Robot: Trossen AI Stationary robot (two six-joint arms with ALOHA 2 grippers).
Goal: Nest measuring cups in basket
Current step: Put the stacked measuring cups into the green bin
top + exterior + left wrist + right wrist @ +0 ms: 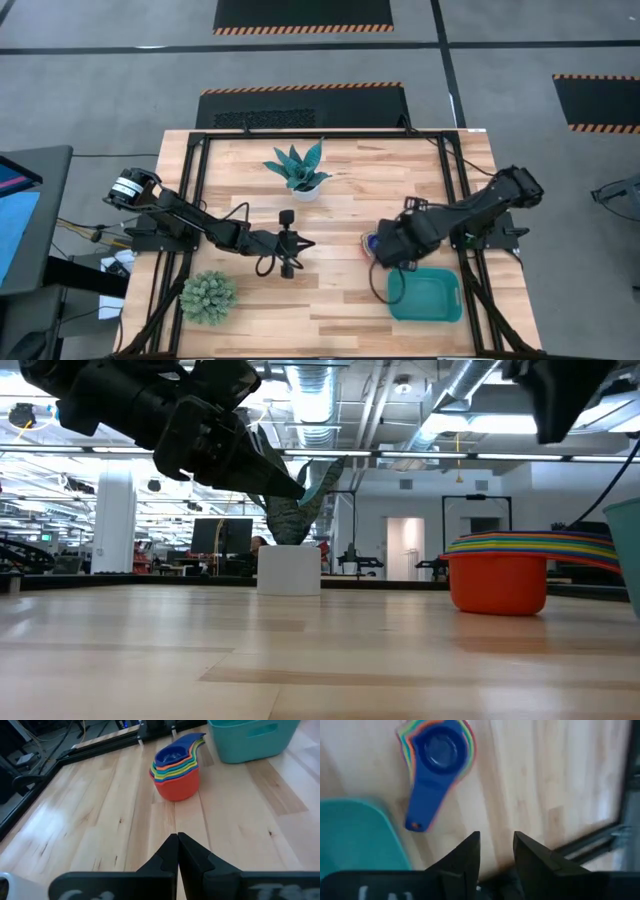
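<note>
Cups (pixel 176 776) nested in one rainbow stack on the table (pixel 340 190), beside the basket (pixel 428 296) and not in it: glossy plastic, red bowl at the bottom, thin orange, yellow, green and light-blue rims above, deep blue cup on top with its flat rounded handle reaching toward the basket's wall. Stack upright on the boards, just clear of the teal wall in the left wrist view. Basket shallow, smooth teal plastic, rounded corners, a slot handle in its side, sitting near the table's front right corner. Right gripper (pixel 496 845) above the table near the stack, dark blocky fingers parted by a narrow gap, nothing between them; stack off to one side of the fingers, untouched. Left gripper (pixel 177 842) low over mid-table, pointing toward the cups from well apart, its two matte black fingers pressed flat together, clenched on nothing. Table of pale wood planks with visible grain and seams, framed by black metal rails. Spiky plant (pixel 298 167) in a white round pot at the back; round bushy plant (pixel 208 296) at the front left.
</note>
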